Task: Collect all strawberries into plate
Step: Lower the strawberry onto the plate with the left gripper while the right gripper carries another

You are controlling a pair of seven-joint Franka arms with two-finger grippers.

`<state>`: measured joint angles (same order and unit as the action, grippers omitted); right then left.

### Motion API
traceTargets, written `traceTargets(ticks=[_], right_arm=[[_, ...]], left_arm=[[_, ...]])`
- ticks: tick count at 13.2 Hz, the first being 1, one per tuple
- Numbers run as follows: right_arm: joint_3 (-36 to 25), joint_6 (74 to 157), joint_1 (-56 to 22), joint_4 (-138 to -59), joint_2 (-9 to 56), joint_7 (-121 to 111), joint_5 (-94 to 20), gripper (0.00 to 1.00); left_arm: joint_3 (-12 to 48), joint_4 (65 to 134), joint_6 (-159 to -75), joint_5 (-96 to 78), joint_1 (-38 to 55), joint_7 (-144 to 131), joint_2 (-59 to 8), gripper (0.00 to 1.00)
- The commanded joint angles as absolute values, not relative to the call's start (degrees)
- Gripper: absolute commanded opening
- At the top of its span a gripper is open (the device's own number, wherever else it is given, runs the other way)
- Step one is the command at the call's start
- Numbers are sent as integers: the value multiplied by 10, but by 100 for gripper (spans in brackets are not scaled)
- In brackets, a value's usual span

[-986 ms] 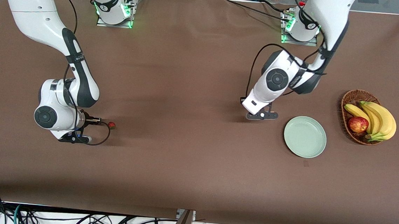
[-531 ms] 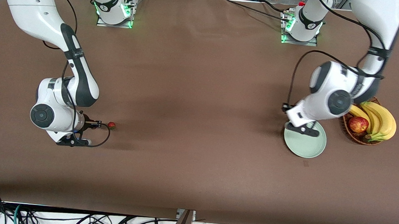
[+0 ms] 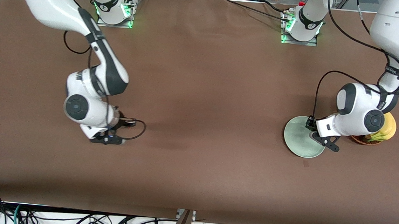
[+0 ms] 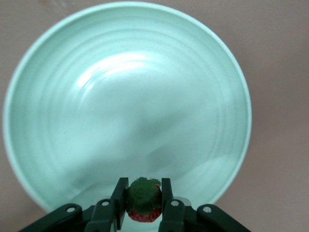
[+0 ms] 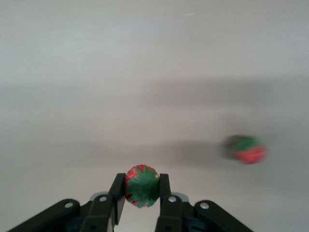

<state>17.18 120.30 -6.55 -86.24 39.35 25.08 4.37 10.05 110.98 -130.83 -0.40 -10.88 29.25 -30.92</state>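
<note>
Writing: a small dark logo band on each forearm, too small for me to read.
Surface (image 3: 198, 126): brown cloth, matte, faintly creased.
Plate (image 3: 298, 136): round, shallow, pale mint green, glossy, with faint concentric rings and a raised rim; it sits toward my left arm's end of the surface, with the wicker basket (image 3: 359, 139) just beside it at about 3 o'clock in the front view.
My left tool (image 4: 143, 203): black fingers pinched tight on one strawberry (image 4: 143, 200), red with a dark green leafy cap, held over the plate's rim area.
My right tool (image 5: 141, 193): narrow, clamped on a second strawberry (image 5: 141, 186), red, dimpled, with a star-shaped green top, low over the cloth toward my right arm's end.
Third strawberry (image 5: 247, 149): lying on the cloth near my right tool, blurred in the right wrist view, hidden in the front view.
Basket contents: a bunch of yellow bananas (image 3: 389, 127), smooth-skinned, mostly hidden by my left wrist.
</note>
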Motion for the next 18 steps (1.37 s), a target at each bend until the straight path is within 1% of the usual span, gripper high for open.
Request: traceTargets(ticks=[1,2,4,6,8,9,10,14,16,18], right_arm=[[176,1225,-125,-830,420,345,50,5],[176,1226,-147,-812,432,378,50,5],[175,1228,-192,-767,460,433,50,5],[172,1230,-244,-702,498,488,50,5],[171,1255,-292,-639,542,546,50,5],[167,1278,-313,-619,560,565,50,5],[162,1308,-332,-610,573,575,50,5],[156,1449,-387,-601,631,584,50,5],[157,1485,-406,-578,660,599,50,5],[158,1495,-413,-575,664,600,50,5]], left_arm=[[106,1097,-1310,-4,-106,311,-313,94],[106,1097,-1309,-4,-108,311,-313,100],[106,1097,-1306,-4,-108,311,-311,100],[106,1097,-1304,-4,-108,311,-309,100],[109,1098,-1298,-4,-108,309,-305,100],[110,1097,-1280,-4,-108,308,-300,100],[110,1097,-1268,-4,-107,303,-297,100],[111,1097,-1265,-4,-104,301,-290,100],[111,1097,-1265,-4,-104,301,-290,100],[111,1096,-1265,-4,-104,301,-290,100]])
